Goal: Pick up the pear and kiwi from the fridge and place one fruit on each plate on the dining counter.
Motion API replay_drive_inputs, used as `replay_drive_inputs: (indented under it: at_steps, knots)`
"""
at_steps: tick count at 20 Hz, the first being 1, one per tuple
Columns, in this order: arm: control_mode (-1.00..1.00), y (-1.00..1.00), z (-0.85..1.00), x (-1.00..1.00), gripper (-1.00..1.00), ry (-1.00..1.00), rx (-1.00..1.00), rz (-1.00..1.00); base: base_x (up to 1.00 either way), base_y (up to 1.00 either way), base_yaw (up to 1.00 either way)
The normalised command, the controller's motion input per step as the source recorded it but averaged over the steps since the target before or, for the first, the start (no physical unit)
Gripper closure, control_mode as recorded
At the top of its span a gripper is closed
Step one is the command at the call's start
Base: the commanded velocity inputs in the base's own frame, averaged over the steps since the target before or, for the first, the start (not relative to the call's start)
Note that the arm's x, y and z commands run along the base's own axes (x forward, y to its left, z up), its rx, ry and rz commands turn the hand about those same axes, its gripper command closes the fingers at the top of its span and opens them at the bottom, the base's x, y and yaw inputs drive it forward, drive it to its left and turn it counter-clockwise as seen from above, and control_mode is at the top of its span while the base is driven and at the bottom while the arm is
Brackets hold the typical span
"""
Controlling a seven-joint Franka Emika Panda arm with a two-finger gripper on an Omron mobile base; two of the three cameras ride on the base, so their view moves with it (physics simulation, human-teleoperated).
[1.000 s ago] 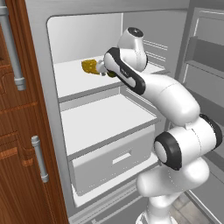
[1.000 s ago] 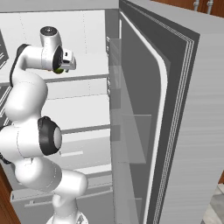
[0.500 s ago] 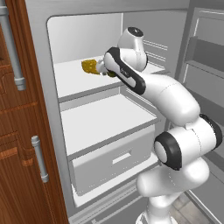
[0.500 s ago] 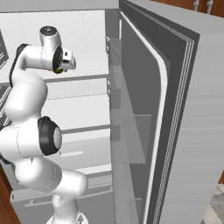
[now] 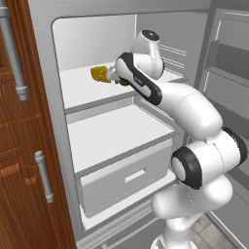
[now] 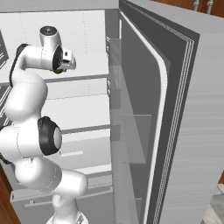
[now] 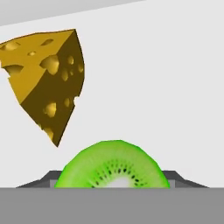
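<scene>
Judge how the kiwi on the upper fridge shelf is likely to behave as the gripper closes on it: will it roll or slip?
The kiwi looks rounded and glossy, so it could probably roll or squirt sideways if pinched off-centre. It sits right between the gripper tips, which likely limits that. The cheese wedge stands apart from it, so a small roll would probably not hit it.

Cut kiwi (image 7: 114, 165), bright green face with dark seeds and pale core, on the fridge (image 5: 116, 131) upper white shelf (image 5: 82, 90), fridge door open

Bright, even rendered light — sharp, shadowless.
</scene>
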Motion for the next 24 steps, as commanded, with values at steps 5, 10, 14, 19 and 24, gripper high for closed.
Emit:
replay_drive_inputs:
  at_steps: [5, 10, 14, 19, 24]
  knots:
    - [-1.00, -0.01, 0.00, -0.28, 1.00, -0.02, 0.00, 0.00, 0.00, 0.00, 0.00]
    - [-1.00, 0.00, -0.01, -0.80, 1.00, -0.16, 0.00, 0.00, 0.00, 0.00, 0.00]
    - [-1.00, -0.01, -0.07, -0.99, 1.00, -0.26, 0.00, 0.00, 0.00, 0.00, 0.00]
    - [-1.00, -0.09, -0.09, -1.00, 1.00, -0.26, 0.00, -0.01, 0.00, 0.00, 0.00]
    - [-1.00, -0.21, -0.11, -1.00, 1.00, -0.17, 0.00, -0.04, 0.00, 0.00, 0.00]
